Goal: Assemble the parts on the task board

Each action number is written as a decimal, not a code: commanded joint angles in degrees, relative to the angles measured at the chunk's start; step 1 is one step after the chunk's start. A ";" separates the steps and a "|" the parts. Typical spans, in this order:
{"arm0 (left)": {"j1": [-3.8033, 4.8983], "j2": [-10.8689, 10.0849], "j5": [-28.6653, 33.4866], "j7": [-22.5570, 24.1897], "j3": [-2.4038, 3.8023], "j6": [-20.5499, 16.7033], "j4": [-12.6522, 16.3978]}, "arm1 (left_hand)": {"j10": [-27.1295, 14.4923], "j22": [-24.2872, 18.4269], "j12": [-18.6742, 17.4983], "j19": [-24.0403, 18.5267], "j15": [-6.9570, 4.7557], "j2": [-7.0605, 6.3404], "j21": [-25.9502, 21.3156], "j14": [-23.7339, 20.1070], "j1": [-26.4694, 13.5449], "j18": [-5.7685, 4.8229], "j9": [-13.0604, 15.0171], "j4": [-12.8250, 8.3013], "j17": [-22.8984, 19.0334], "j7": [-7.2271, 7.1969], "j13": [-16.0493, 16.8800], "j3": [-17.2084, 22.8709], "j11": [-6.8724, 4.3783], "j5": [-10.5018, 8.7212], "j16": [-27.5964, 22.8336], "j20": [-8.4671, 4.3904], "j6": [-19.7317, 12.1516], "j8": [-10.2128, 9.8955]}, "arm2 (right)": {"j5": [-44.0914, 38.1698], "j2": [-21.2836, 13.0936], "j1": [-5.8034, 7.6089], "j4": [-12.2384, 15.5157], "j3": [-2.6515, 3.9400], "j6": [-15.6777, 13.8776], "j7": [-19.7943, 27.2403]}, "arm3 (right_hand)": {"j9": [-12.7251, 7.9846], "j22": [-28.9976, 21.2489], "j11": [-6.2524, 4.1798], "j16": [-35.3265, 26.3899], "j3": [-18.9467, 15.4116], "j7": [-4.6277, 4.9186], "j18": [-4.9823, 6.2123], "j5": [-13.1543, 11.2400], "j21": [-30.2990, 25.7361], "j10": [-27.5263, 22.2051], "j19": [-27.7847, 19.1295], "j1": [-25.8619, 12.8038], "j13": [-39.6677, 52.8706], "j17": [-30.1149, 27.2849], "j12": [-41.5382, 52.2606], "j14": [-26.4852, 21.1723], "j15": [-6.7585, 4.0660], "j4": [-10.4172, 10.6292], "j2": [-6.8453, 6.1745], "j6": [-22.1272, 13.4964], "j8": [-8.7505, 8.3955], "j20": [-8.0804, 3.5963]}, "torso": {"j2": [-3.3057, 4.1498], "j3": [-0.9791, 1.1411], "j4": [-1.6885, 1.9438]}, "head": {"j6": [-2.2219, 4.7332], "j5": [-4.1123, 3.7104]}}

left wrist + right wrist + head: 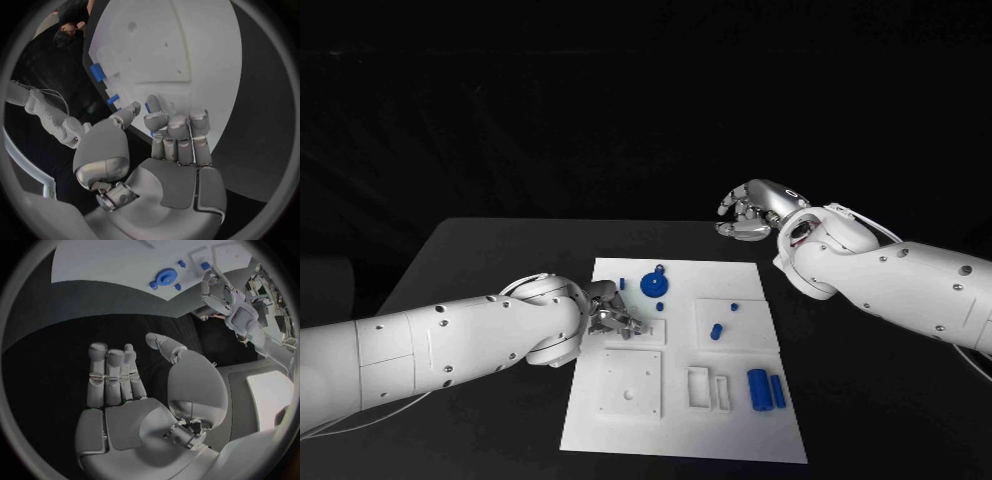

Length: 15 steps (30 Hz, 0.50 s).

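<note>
The left hand (606,308) was seen at the left edge of the white board (678,440), at the middle of the head picture, its fingers bent over a small blue piece (149,107) on the board. In the left wrist picture the fingertips (153,105) were gathered close around that piece, but whether it was actually pinched or only touched could not be told. The right hand (756,210) was held up over the bare bench (488,250) at the upper right of the head picture, well apart from the board, with its fingers curled in and nothing held in them.

The task was judged to be at an early stage. A blue gear (656,285) with a small blue piece beside it was found near the top of the board, two small blue pegs (715,331) in the square plate at middle right, and two longer blue cylinders (764,389) lying side by side near the lower right. The square block (632,384) at lower left and the narrow slots (708,387) beside it were seen without any blue piece in them. Most of the fitting was therefore taken as still left to be done; which pieces were already properly seated could not be told.
</note>
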 commanded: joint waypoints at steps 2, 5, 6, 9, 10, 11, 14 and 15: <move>-0.02 -0.44 1.39 0.62 0.09 -1.22 0.48 | -0.55 0.16 -0.32 -0.74 -0.19 -0.35 -0.23 0.07 -0.49 -0.44 0.05 0.17 -0.12 -0.03 -0.10 -2.22 0.08 -0.23 -0.36 -6.63 -0.82 0.19 | -0.25 0.01 -0.01 -0.05 0.02 0.50 0.19 | 0.08 0.08 0.00 -0.33 0.01 0.41 3.29 0.39 -0.30 -0.26 0.21 0.07 -0.07 0.06 0.38 0.22 0.03 -0.16 0.13 -0.13 0.26 -0.07 | 0.03 -0.01 0.04 | 0.11 -0.04; 0.01 -0.85 3.08 0.87 0.50 -1.51 0.51 | -1.45 0.11 -0.90 -1.41 -0.12 -0.14 -0.57 -0.65 -0.19 -0.36 -0.28 0.32 -0.42 0.24 -0.33 -3.29 0.27 -0.23 -0.88 -6.62 -2.11 -0.55 | -0.25 0.07 -0.02 -0.17 0.02 0.49 0.22 | 0.08 0.08 0.00 -0.33 -0.01 0.42 3.29 0.40 -0.31 -0.27 0.20 0.04 -0.08 0.06 0.39 0.21 0.03 -0.16 0.14 -0.14 0.25 -0.07 | 0.01 0.03 0.05 | 0.40 0.03; 0.04 -1.20 3.70 0.95 0.61 -1.30 0.60 | -1.98 0.05 -1.40 -1.75 0.01 -0.15 -0.77 -1.08 0.14 -0.38 -0.50 0.43 -0.78 0.44 -0.57 -3.55 0.49 -0.22 -1.40 -6.56 -2.62 -0.97 | -0.25 0.08 -0.02 -0.18 0.02 0.51 0.22 | 0.08 0.08 0.00 -0.34 -0.01 0.42 3.29 0.41 -0.31 -0.27 0.20 0.04 -0.09 0.06 0.39 0.21 0.04 -0.16 0.14 -0.14 0.25 -0.07 | -0.02 0.04 0.04 | 0.46 -0.01; 0.09 -1.58 3.71 0.80 2.17 -0.30 0.55 | -2.18 0.02 -1.65 -1.99 0.11 -0.20 -0.89 -1.25 0.44 -0.43 -0.64 0.48 -1.03 0.56 -0.69 -3.91 0.59 -0.22 -1.67 -6.50 -2.79 -1.20 | -0.23 0.07 -0.02 -0.17 0.02 0.60 0.21 | 0.07 0.09 0.01 -0.34 -0.02 0.42 3.29 0.43 -0.32 -0.28 0.20 0.03 -0.09 0.06 0.39 0.21 0.04 -0.16 0.14 -0.15 0.25 -0.07 | -0.04 0.08 0.01 | 0.57 -0.02; 0.22 -1.89 3.79 0.84 2.27 -0.42 0.62 | -2.20 0.02 -1.68 -2.03 0.13 -0.21 -0.91 -1.26 0.52 -0.44 -0.66 0.48 -1.07 0.57 -0.71 -3.98 0.61 -0.22 -1.69 -6.49 -2.80 -1.23 | -0.21 0.03 -0.03 -0.21 0.02 0.59 0.21 | 0.07 0.09 0.01 -0.34 -0.02 0.42 3.29 0.43 -0.32 -0.28 0.20 0.02 -0.10 0.06 0.39 0.21 0.04 -0.16 0.15 -0.15 0.25 -0.07 | -0.03 0.09 0.01 | 0.59 -0.02; 0.33 -2.05 3.87 0.92 2.45 -0.43 0.54 | -2.28 0.00 -1.76 -2.14 0.17 -0.25 -0.98 -1.33 0.65 -0.46 -0.72 0.46 -1.15 0.61 -0.75 -4.15 0.65 -0.23 -1.77 -6.46 -2.88 -1.32 | -0.21 0.05 -0.03 -0.21 0.02 0.60 0.21 | 0.07 0.09 0.01 -0.34 -0.02 0.42 3.29 0.43 -0.32 -0.28 0.20 0.02 -0.10 0.06 0.39 0.21 0.04 -0.16 0.15 -0.15 0.25 -0.07 | -0.02 0.09 0.02 | 0.64 -0.02; 0.75 -2.37 4.50 1.21 3.23 -0.36 -0.44 | -2.42 -0.03 -1.90 -2.32 0.24 -0.25 -1.09 -1.45 0.78 -0.51 -0.81 0.58 -1.30 0.69 -0.82 -4.43 0.72 -0.23 -1.90 -6.40 -3.01 -1.48 | -0.19 -0.01 -0.03 -0.20 0.02 0.57 0.24 | 0.07 0.09 0.01 -0.35 -0.03 0.42 3.29 0.44 -0.33 -0.28 0.20 0.01 -0.11 0.07 0.40 0.21 0.04 -0.15 0.15 -0.15 0.24 -0.07 | -0.01 0.10 0.03 | 0.88 -0.03; 0.98 -2.42 4.72 1.37 3.63 -0.33 -1.10 | -2.74 -0.09 -2.17 -2.50 0.33 -0.16 -1.23 -1.72 1.02 -0.54 -0.92 0.63 -1.48 0.82 -0.94 -4.50 0.83 -0.23 -2.15 -6.36 -3.33 -1.73 | -0.17 -0.03 -0.03 -0.21 0.02 0.57 0.24 | 0.07 0.09 0.01 -0.35 -0.03 0.43 3.29 0.45 -0.33 -0.29 0.20 0.00 -0.11 0.07 0.40 0.21 0.04 -0.15 0.15 -0.15 0.24 -0.07 | -0.02 0.11 0.03 | 0.97 -0.04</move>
